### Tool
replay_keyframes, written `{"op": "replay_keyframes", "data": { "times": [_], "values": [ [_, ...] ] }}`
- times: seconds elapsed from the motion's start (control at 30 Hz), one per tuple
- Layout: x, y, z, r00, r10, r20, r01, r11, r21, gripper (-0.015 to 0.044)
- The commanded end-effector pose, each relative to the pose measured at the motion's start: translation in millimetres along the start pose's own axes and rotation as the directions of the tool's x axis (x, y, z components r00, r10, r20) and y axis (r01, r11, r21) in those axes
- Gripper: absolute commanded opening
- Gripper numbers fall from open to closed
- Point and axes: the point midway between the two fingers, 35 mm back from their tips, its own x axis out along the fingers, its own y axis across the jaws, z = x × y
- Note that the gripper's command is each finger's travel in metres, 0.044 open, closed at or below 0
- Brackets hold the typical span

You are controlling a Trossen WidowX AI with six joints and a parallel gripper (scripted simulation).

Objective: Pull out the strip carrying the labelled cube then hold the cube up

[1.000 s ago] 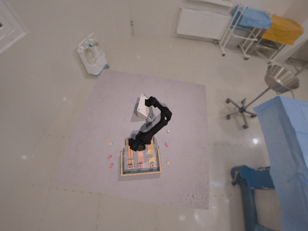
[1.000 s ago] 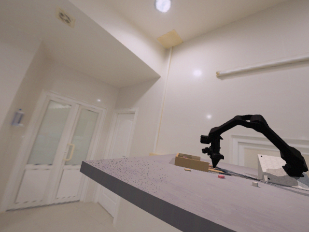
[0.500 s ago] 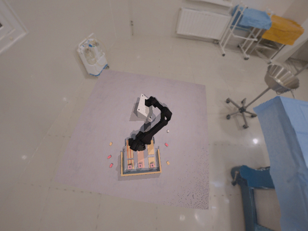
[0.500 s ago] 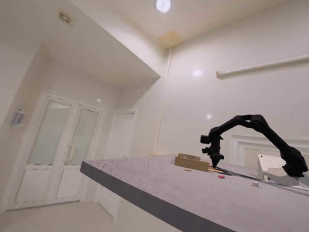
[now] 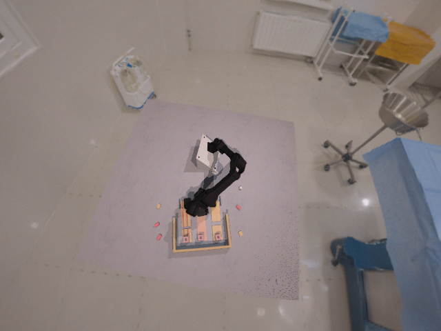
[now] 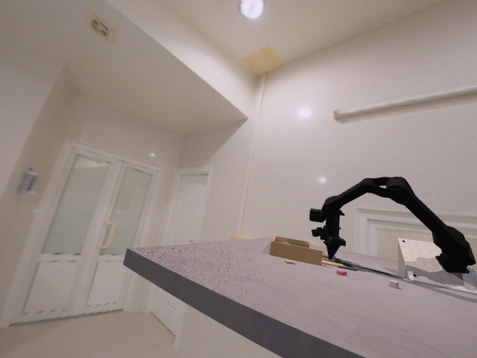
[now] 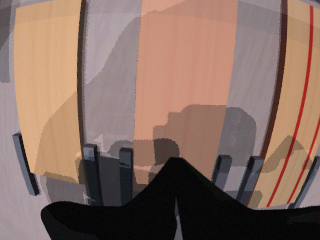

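Pale walls surround a grey-mauve table (image 5: 135,199) (image 6: 231,292). Below the gripper (image 5: 196,214) (image 6: 331,257) (image 7: 175,163), tips together, runs an unbroken pink strip (image 5: 202,224) (image 7: 185,65), probably for dragging.

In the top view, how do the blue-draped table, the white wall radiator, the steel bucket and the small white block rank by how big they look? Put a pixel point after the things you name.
Largest to smallest:
blue-draped table (image 5: 420,199)
white wall radiator (image 5: 290,34)
steel bucket (image 5: 402,114)
small white block (image 5: 240,187) (image 6: 393,283)
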Motion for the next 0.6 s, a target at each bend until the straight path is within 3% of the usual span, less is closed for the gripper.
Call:
{"op": "replay_keyframes", "data": {
  "times": [0.0, 0.57],
  "values": [
    [3, 1, 1, 1.0, 0.004, -0.001, -0.004, 1.0, -0.001, 0.0],
    [4, 0, -20, 1.0, 0.004, -0.002, -0.004, 1.0, 0.0, 0.0]
  ]
}}
